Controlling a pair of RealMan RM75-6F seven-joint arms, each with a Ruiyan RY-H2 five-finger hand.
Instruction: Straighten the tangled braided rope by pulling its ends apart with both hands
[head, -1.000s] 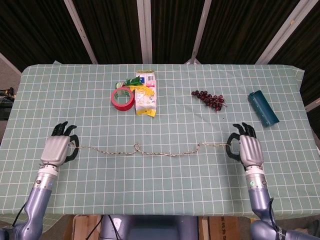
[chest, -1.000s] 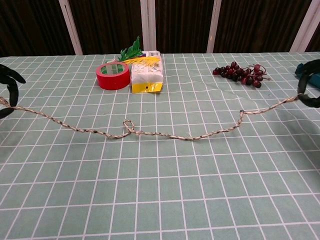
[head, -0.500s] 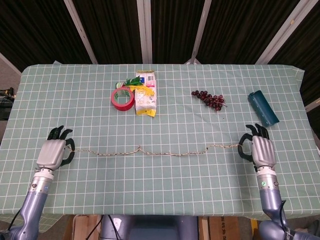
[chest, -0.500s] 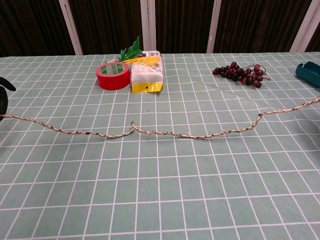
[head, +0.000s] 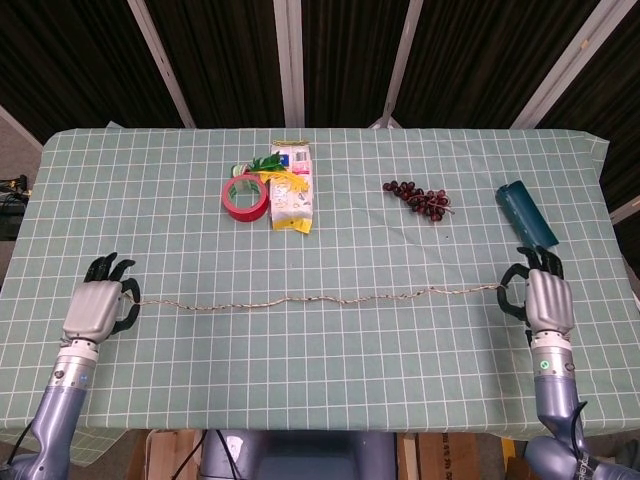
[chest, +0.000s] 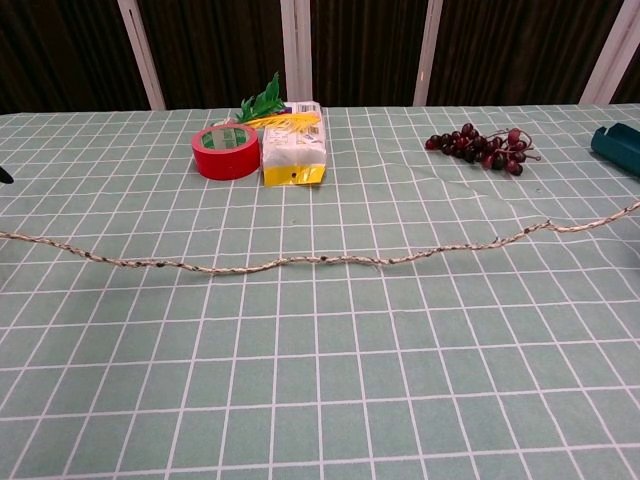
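Rope (head: 320, 298): we see the braided rope lying on the counter (head: 330, 370) as one long, gently wavy line with no loop or knot showing, running from the left hand to the right hand across the near half of the cloth. In the chest view the rope (chest: 320, 260) crosses the whole width of the picture and leaves it at both edges.

Left hand (head: 96, 308): we see it back-up near the left edge of the counter, its dark fingers (head: 108, 268) curled over the rope's left end; it grips that end. The chest view does not show this hand clearly.

Right hand (head: 546, 298): we see it back-up near the right edge of the counter, fingers curled in, with the rope's right end running into them; it grips that end.

Counter: we see a green cloth with a white grid covering it.

Red tape roll (head: 244, 196): lies flat on the far half, left of centre, just beside the packet.

White and yellow packet (head: 291, 192): lies to the right of the tape roll, with green leaves (chest: 262, 101) at its far end.

Dark grapes (head: 416, 198): a bunch on the far half, right of centre, well apart from the rope.

Teal cylinder (head: 525, 216): lies on its side near the right edge, just beyond the right hand.
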